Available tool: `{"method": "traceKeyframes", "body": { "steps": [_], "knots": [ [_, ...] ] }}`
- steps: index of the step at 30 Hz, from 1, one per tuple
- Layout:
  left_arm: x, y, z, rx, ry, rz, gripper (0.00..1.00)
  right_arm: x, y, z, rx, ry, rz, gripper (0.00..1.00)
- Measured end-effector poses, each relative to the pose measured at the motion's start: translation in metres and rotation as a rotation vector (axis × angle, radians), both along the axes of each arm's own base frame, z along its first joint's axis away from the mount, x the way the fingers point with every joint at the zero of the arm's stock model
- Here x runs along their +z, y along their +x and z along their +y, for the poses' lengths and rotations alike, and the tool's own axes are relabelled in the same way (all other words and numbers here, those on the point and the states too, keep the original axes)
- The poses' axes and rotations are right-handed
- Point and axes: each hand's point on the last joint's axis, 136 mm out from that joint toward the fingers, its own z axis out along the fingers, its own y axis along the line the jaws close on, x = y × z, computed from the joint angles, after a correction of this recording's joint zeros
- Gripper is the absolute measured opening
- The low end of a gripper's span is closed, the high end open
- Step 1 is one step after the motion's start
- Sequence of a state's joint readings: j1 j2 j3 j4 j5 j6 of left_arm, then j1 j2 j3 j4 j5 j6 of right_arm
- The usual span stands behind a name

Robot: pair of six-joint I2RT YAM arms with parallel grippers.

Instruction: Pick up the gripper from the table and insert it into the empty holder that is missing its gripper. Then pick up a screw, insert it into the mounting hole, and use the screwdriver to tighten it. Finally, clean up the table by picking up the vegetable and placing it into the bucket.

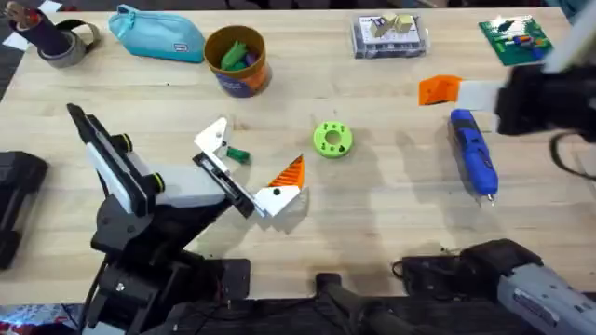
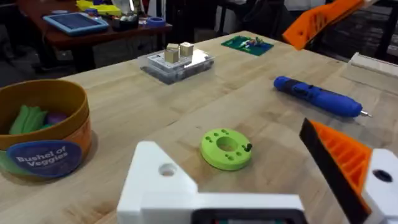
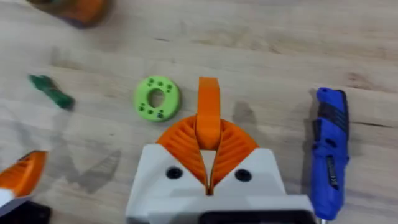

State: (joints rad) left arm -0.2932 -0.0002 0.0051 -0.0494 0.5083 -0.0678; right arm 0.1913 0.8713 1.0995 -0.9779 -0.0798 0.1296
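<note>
**Right arm carrying the orange ribbed finger piece above the tabletop's right side; insertion not yet begun.**
The right claw [image 3: 208, 171] is clenched on the one finger piece [image 3: 208, 115]. The left claw's [image 1: 250, 177] bare white bracket [image 1: 212, 137] remains empty, and the claw is open. One blue pen-shaped screwdriver [image 1: 473, 154] lies untouched; one dark green toy vegetable [image 1: 237, 155] lies outside the single yellow-orange bucket [image 1: 237, 60] at the far edge.

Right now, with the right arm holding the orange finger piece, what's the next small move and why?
Probably carry the gripper piece leftward toward the bare holder: the right gripper is shut on it, well apart from the holder, which has no wedge yet.
</note>
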Motion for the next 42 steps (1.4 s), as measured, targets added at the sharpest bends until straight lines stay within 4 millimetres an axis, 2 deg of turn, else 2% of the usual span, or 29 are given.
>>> {"method": "traceKeyframes", "body": {
  "steps": [4, 9, 13, 16, 18, 20, 23, 26, 32, 36, 41, 42],
  "knots": [
    [0.000, 0.000, 0.000, 0.000, 0.000, 0.000, 0.995, 0.016, -0.018, 0.012, 0.038, 0.096, -0.044, 0.010],
    [0.000, 0.000, 0.000, 0.000, 0.000, 0.000, 0.995, 0.018, -0.030, 0.033, 0.132, 0.193, -0.007, 0.010],
    [0.000, 0.000, 0.000, 0.000, 0.000, 0.000, 0.995, 0.003, -0.034, 0.054, 0.225, 0.286, 0.050, 0.010],
    [0.000, 0.000, 0.000, 0.000, 0.000, 0.000, 0.995, -0.019, -0.037, 0.077, 0.327, 0.394, 0.130, 0.010],
    [0.000, 0.000, 0.000, 0.000, 0.000, 0.000, 0.995, -0.031, -0.025, 0.096, 0.379, 0.504, 0.182, 0.010],
    [0.000, 0.000, 0.000, 0.000, 0.000, 0.000, 0.995, -0.031, -0.007, 0.107, 0.400, 0.559, 0.185, 0.010],
    [0.000, 0.000, 0.000, 0.000, 0.000, 0.000, 0.995, -0.037, 0.031, 0.134, 0.453, 0.674, 0.193, 0.009],
    [0.000, 0.000, 0.000, 0.000, 0.000, 0.000, 0.995, -0.045, 0.042, 0.150, 0.490, 0.757, 0.248, 0.009],
    [0.000, 0.000, 0.000, 0.000, 0.000, 0.000, 0.995, -0.070, 0.044, 0.176, 0.533, 0.885, 0.429, 0.009],
    [0.000, 0.000, 0.000, 0.000, 0.000, 0.000, 0.995, -0.082, 0.035, 0.188, 0.548, 0.929, 0.539, 0.009],
    [0.000, 0.000, 0.000, 0.000, 0.000, 0.000, 0.995, -0.083, 0.022, 0.207, 0.619, 0.951, 0.588, 0.009],
    [0.000, 0.000, 0.000, 0.000, 0.000, 0.000, 0.995, -0.076, 0.017, 0.219, 0.677, 0.963, 0.574, 0.009]
  ]
}}
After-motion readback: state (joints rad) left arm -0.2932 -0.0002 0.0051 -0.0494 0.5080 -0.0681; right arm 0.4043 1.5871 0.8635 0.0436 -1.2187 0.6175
